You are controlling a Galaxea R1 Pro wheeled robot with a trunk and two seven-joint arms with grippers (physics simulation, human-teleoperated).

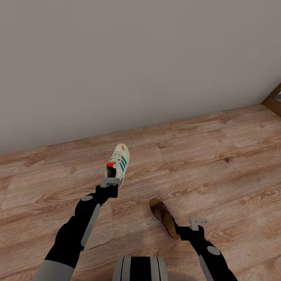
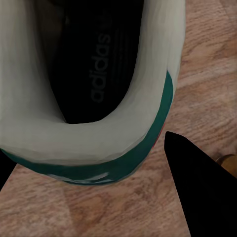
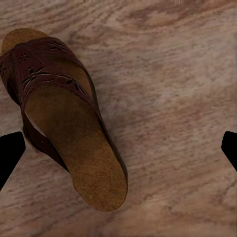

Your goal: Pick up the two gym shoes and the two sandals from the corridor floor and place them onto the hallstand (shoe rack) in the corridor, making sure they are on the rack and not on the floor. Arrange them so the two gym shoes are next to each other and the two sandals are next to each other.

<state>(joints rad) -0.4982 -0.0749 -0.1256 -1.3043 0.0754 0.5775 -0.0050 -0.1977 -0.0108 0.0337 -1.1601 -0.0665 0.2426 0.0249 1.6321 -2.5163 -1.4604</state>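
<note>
We're facing a plain grey wall (image 1: 117, 58) w/ wood-plank corridor floor (image 1: 218, 156) below; bit of brown door frame (image 1: 274, 102) at far right edge.

L arm (image 1: 78, 230) stretched fwd, left gripper (image 1: 110, 182) right at the heel of a gym shoe (image 1: 118, 166) standing upright on the floor, toe toward the wall. L wrist view: shoe collar (image 2: 84, 143) and dark insole close up, one dark finger (image 2: 197, 187) beside the heel, other at the frame edge; can't tell if the fingers are clamped on it.

R arm (image 1: 207, 249) bent low, right gripper (image 1: 198, 222) just past the heel end of one brown sandal (image 1: 164, 217) lying flat. R wrist view: fingers (image 3: 10, 153) spread wide, sandal (image 3: 69, 128) nearer one finger, no contact.

Floor is open around both shoes, well apart from each other.
</note>
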